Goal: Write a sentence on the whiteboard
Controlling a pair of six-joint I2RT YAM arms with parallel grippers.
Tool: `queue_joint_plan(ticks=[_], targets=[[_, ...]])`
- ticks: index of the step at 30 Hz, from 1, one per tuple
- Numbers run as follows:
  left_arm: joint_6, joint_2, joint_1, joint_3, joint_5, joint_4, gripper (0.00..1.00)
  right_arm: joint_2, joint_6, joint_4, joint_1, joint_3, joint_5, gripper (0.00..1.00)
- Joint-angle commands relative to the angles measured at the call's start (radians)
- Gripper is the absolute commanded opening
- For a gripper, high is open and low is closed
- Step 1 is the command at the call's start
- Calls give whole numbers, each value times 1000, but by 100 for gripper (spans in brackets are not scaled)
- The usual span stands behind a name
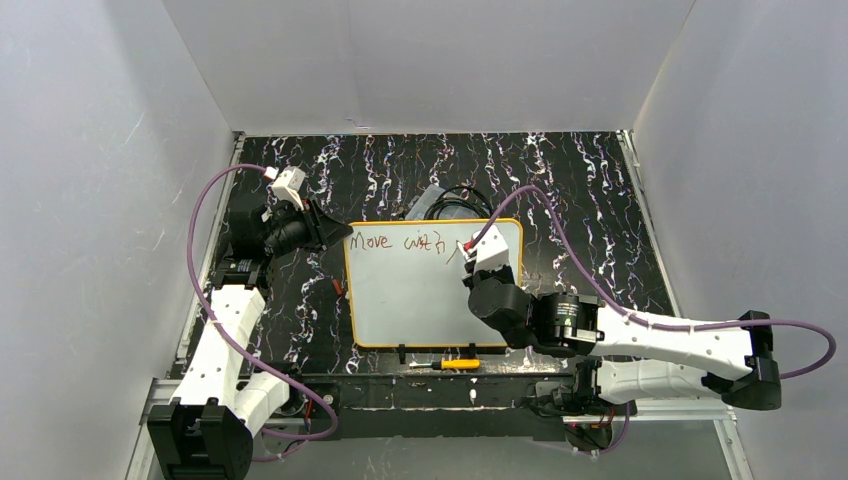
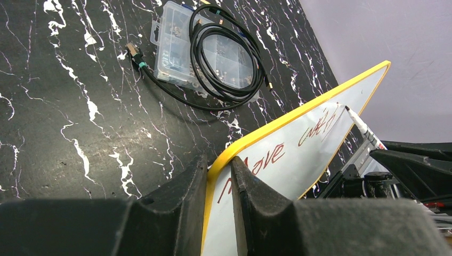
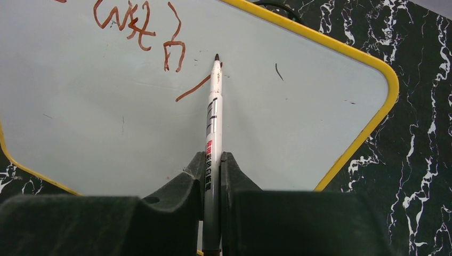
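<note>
Large white whiteboard with rounded corners and a thin yellow rim (image 1: 420, 300) sits on the black, white-veined bench (image 1: 560, 190), between the two arms.

Left arm's fingers (image 2: 176, 197) are closed on the whiteboard's rim near its far left corner, one on each side of the yellow edge.

Right arm's fingers (image 3: 181, 186) are closed on a slim white marker with a dark tip (image 3: 213, 117). Its long axis runs straight out from the fingers toward the board's far edge.

The reddish-brown handwritten sentence (image 3: 136, 26) lies left of the tip, along the top line. The tip sits at the upper end of a slanting stroke just after the last word. Whether it touches the surface: cannot tell.

Bare board runs rightward from the tip to the rounded corner. Judgement: the next lettering goes that way. Only the right arm is placed for it; the left only steadies.
</note>
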Motion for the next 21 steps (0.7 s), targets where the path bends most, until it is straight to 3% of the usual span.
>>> queue_joint_plan(ticks=[1, 21], targets=[[2, -10, -3, 14, 24, -24, 20, 11, 14, -8, -7, 55, 47, 1], [2, -17, -3, 14, 21, -24, 20, -35, 127, -145, -7, 34, 28, 1]])
